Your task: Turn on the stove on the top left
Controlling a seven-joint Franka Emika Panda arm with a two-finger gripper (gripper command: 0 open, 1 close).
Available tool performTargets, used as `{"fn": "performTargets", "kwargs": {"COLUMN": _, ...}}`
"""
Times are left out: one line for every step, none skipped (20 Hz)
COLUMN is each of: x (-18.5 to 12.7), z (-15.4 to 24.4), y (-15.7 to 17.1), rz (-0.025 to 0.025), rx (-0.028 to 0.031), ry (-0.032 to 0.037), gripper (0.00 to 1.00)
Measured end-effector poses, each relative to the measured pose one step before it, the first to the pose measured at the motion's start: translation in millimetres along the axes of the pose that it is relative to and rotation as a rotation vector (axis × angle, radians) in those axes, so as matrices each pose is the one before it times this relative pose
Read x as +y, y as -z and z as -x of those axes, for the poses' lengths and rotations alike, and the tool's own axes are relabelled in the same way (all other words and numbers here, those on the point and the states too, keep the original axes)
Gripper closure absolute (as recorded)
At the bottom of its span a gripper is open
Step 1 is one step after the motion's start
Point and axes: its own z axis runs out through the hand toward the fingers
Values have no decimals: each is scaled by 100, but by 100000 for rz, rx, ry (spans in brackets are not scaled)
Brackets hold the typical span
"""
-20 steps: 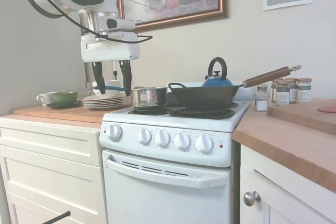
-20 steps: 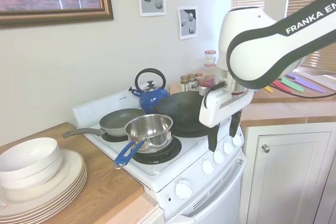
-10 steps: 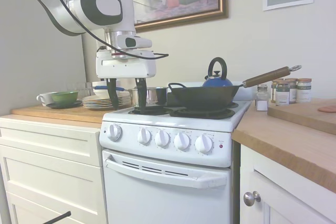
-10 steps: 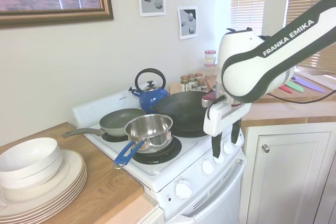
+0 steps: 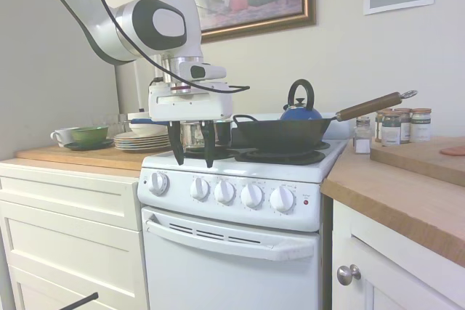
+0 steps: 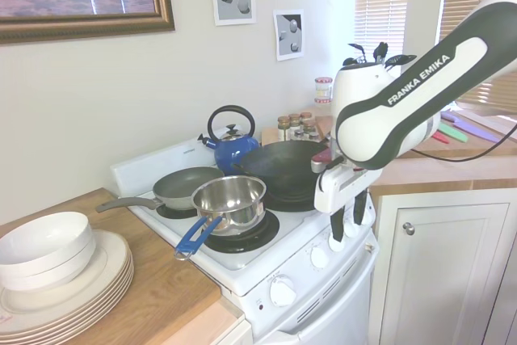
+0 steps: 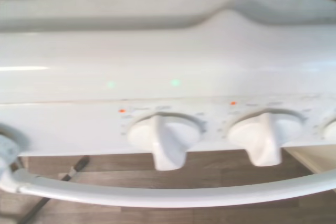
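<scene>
Five white knobs (image 5: pixel 224 192) in a row along the front panel of the stove (image 5: pixel 240 215), just below and slightly forward of the gripper (image 5: pixel 191 156). Fingers pointing straight down, parted to a moderate gap and holding nothing, tips hanging level with the cooktop's front edge, just above the second knob from the plate side. Wrist view filled by two knobs side by side, one knob (image 7: pixel 164 140) nearly centred and the other (image 7: pixel 265 136) off to one side, each with its raised grip ridge running straight out toward the camera and a small orange mark on the panel beside it (lettering there too blurred to read). Row axis crosswise to the fingers' downward reach, so a short drop and a slight reach forward probably needed to straddle a ridge; which knob serves the top left burner not tellable from the panel. Readable writing only on the arm: "FRANKA EMIKA" (image 6: pixel 416 80). Oven door handle (image 7: pixel 168 195) curving below the knobs.
</scene>
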Motion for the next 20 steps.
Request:
{"fn": "performTargets", "kwargs": {"x": 51, "z": -133, "y": -97, "rz": 202, "rx": 113, "ry": -56, "gripper": 100}}
{"fn": "performTargets", "kwargs": {"x": 39, "z": -103, "y": -101, "rz": 323, "rx": 188, "ry": 34, "gripper": 100}}
{"fn": "performTargets", "kwargs": {"x": 11, "z": -79, "y": -136, "rz": 267, "rx": 286, "ry": 29, "gripper": 100}}
{"fn": "performTargets", "kwargs": {"x": -62, "z": -83, "y": -141, "rz": 50, "rx": 255, "ry": -2, "gripper": 100}}
{"fn": "performTargets", "kwargs": {"x": -62, "z": -70, "y": -168, "rz": 129, "rx": 164, "ry": -35, "gripper": 100}}
{"fn": "performTargets", "kwargs": {"x": -87, "z": -102, "y": -163, "rz": 292, "rx": 105, "ry": -108, "gripper": 100}}
{"fn": "performTargets", "kwargs": {"x": -108, "z": -131, "y": -145, "rz": 357, "rx": 199, "ry": -151, "gripper": 100}}
{"fn": "performTargets", "kwargs": {"x": -108, "z": -123, "y": -132, "rz": 182, "rx": 245, "ry": -266, "gripper": 100}}
{"fn": "performTargets", "kwargs": {"x": -96, "z": -100, "y": -147, "rz": 57, "rx": 212, "ry": -273, "gripper": 100}}
{"fn": "performTargets", "kwargs": {"x": -72, "z": -68, "y": -168, "rz": 102, "rx": 266, "ry": -289, "gripper": 100}}
{"fn": "performTargets", "kwargs": {"x": -42, "z": -32, "y": -186, "rz": 312, "rx": 286, "ry": -106, "gripper": 100}}
{"fn": "performTargets", "kwargs": {"x": -43, "z": -34, "y": -135, "rz": 343, "rx": 218, "ry": -197, "gripper": 100}}
{"fn": "performTargets", "kwargs": {"x": -47, "z": -41, "y": -92, "rz": 208, "rx": 304, "ry": -309, "gripper": 100}}
{"fn": "performTargets", "kwargs": {"x": -67, "z": -59, "y": -94, "rz": 163, "rx": 522, "ry": -207, "gripper": 100}}
{"fn": "performTargets", "kwargs": {"x": -51, "z": -37, "y": -146, "rz": 234, "rx": 586, "ry": -357, "gripper": 100}}
{"fn": "performTargets", "kwargs": {"x": -35, "z": -30, "y": -187, "rz": 400, "rx": 544, "ry": -213, "gripper": 100}}
{"fn": "performTargets", "kwargs": {"x": -41, "z": -26, "y": -214, "rz": 325, "rx": 479, "ry": -404, "gripper": 100}}
{"fn": "performTargets", "kwargs": {"x": -40, "z": -9, "y": -248, "rz": 501, "rx": 457, "ry": -124, "gripper": 100}}
{"fn": "performTargets", "kwargs": {"x": -42, "z": 10, "y": -284, "rz": 540, "rx": 314, "ry": -186, "gripper": 100}}
{"fn": "performTargets", "kwargs": {"x": -44, "z": 7, "y": -270, "rz": 387, "rx": 254, "ry": -162, "gripper": 100}}
